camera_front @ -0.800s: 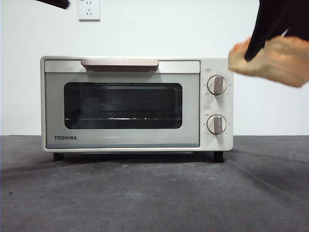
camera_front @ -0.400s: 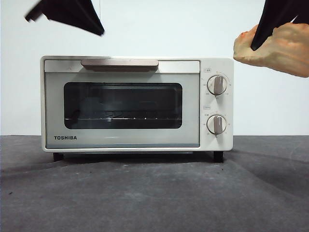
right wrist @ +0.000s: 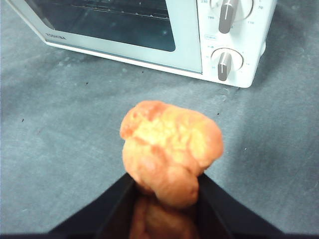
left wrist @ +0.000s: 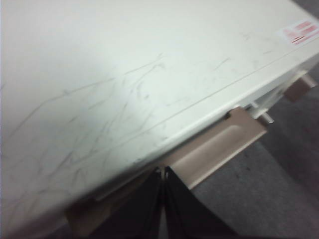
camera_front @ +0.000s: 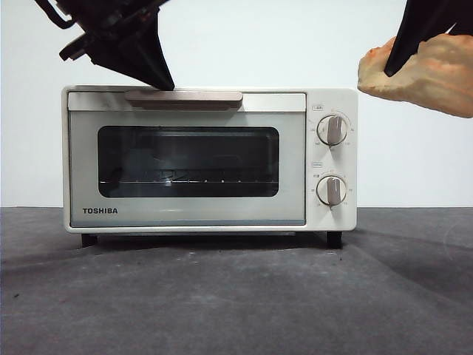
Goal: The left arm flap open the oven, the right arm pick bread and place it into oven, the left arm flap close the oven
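Grey bench [camera_front: 236, 296] in the foreground, bare cloth-like surface. One oven [camera_front: 209, 159] stands on it, cream-white, TOSHIBA on the door, door shut. One beige bar handle [camera_front: 183, 98] along the door's top edge. Two round knobs, upper knob [camera_front: 332, 130] above lower knob [camera_front: 332, 190], on the panel at the picture's right. One wire rack [camera_front: 188, 180] visible through the dark window.

One bread [right wrist: 172, 149], golden-orange and lumpy, held in the air by the right hand [right wrist: 164, 191], jaws pressed against its two sides; it hangs off the oven's knob side, level with the oven's top, well clear of the bench.

Left hand [left wrist: 163, 174] sits at the oven's top front edge, tips at the handle near its middle; jaws nearly together, only a thin slit between them, nothing gripped.

One wall socket [camera_front: 157, 15] on the white wall behind.
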